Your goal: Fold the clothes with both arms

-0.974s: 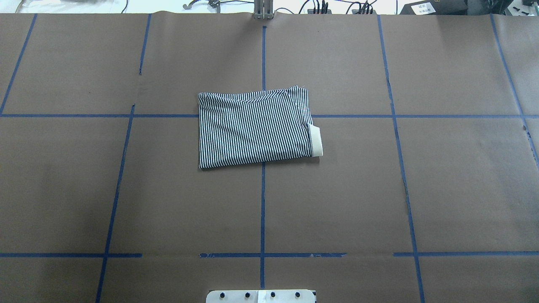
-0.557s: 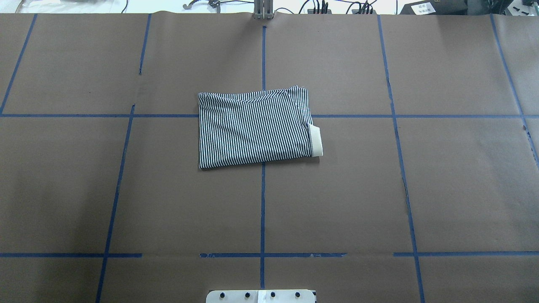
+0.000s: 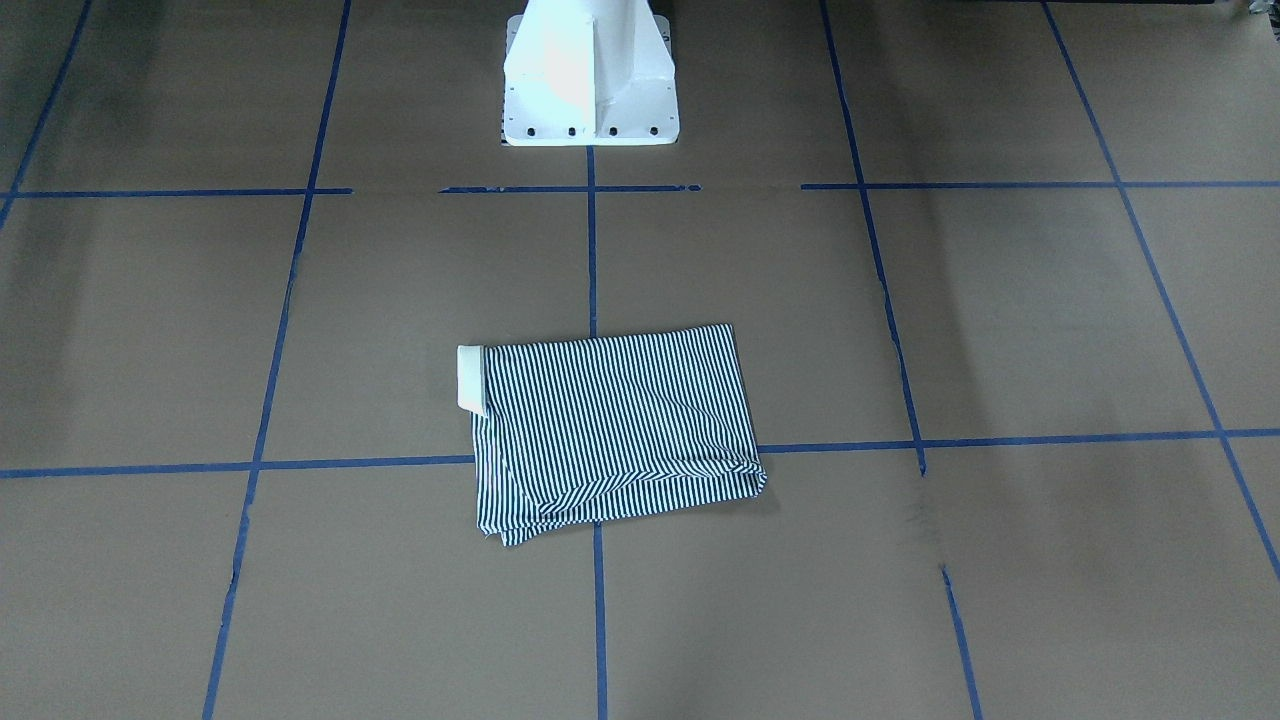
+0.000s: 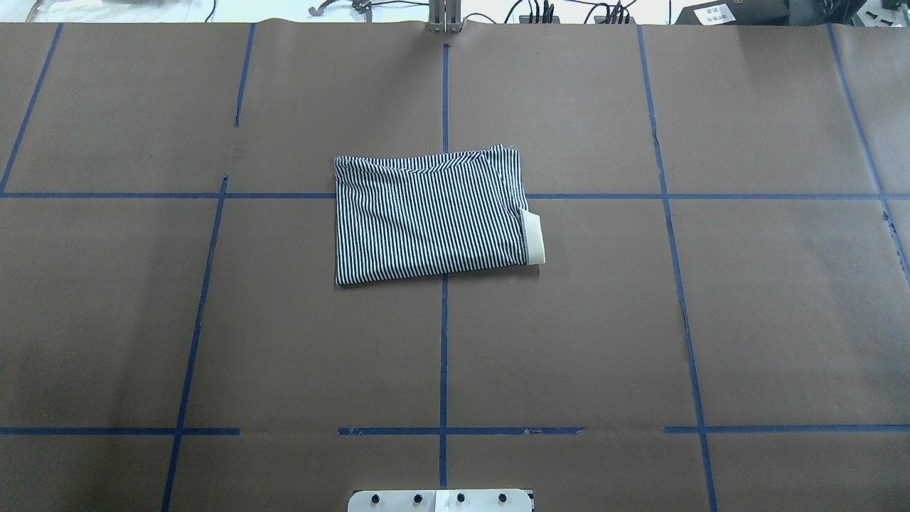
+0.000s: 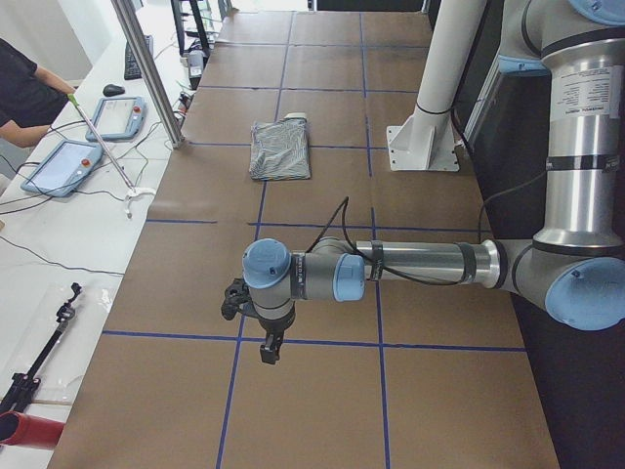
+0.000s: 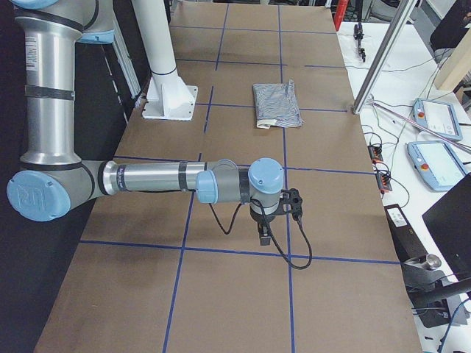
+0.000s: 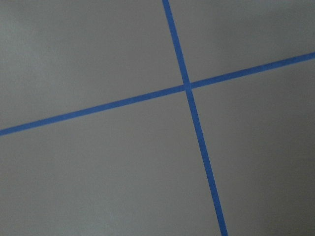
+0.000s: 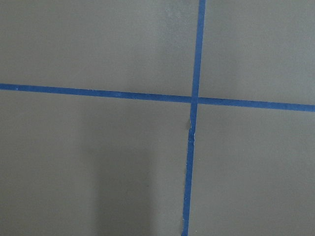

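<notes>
Brown-papered tabletop (image 4: 782,320), blue tape grid (image 4: 443,355). Metal post (image 5: 146,68) at its edge. Alongside, white surface (image 5: 39,254): two screen pendants (image 5: 61,168), loose cables (image 5: 59,262). Person's black sleeve (image 5: 24,88) at the far corner.

Little can be read. On the right arm (image 6: 147,178), at the elbow well back from the right gripper (image 6: 263,237), a pale blue joint cap (image 6: 33,197) bears a raised emblem that looks like the letters UR. Small print runs along that arm's upright tube (image 6: 51,88), and along the vertical link (image 5: 581,98) of the left arm (image 5: 420,262), well back from the left gripper (image 5: 267,350); both are too small to read. A white label (image 4: 714,12) on a black box (image 4: 746,11), far from both grippers, is illegible.
</notes>
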Action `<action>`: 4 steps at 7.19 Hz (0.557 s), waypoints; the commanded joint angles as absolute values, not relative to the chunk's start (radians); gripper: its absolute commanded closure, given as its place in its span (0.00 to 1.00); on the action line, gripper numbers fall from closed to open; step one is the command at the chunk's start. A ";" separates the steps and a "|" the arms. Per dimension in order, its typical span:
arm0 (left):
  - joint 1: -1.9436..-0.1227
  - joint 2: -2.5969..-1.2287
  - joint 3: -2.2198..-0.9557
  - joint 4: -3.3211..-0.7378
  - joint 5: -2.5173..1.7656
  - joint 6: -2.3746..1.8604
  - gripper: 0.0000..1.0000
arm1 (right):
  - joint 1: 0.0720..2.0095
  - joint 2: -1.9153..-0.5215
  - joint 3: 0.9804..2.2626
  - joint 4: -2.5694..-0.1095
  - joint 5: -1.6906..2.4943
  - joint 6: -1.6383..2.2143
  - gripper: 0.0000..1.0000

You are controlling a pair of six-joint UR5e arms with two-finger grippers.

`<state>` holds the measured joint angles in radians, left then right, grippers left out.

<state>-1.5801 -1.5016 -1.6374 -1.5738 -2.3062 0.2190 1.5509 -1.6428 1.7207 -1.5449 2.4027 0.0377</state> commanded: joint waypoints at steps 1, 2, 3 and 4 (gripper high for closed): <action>-1.578 -1.508 -1.650 -1.572 -2.309 0.149 0.00 | 1.551 -1.646 1.718 -1.546 2.418 0.057 0.00; -1.577 -1.508 -1.673 -1.574 -2.306 0.088 0.00 | 1.552 -1.647 1.718 -1.545 2.413 0.057 0.00; -1.577 -1.508 -1.678 -1.572 -2.306 0.087 0.00 | 1.552 -1.647 1.717 -1.545 2.408 0.057 0.00; -1.577 -1.508 -1.678 -1.574 -2.307 0.087 0.00 | 1.552 -1.654 1.710 -1.545 2.405 0.057 0.00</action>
<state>-1.5773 -1.5074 -1.6733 -1.5730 -2.3062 0.0978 1.5521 -1.6487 1.7156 -1.5449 2.4097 0.0565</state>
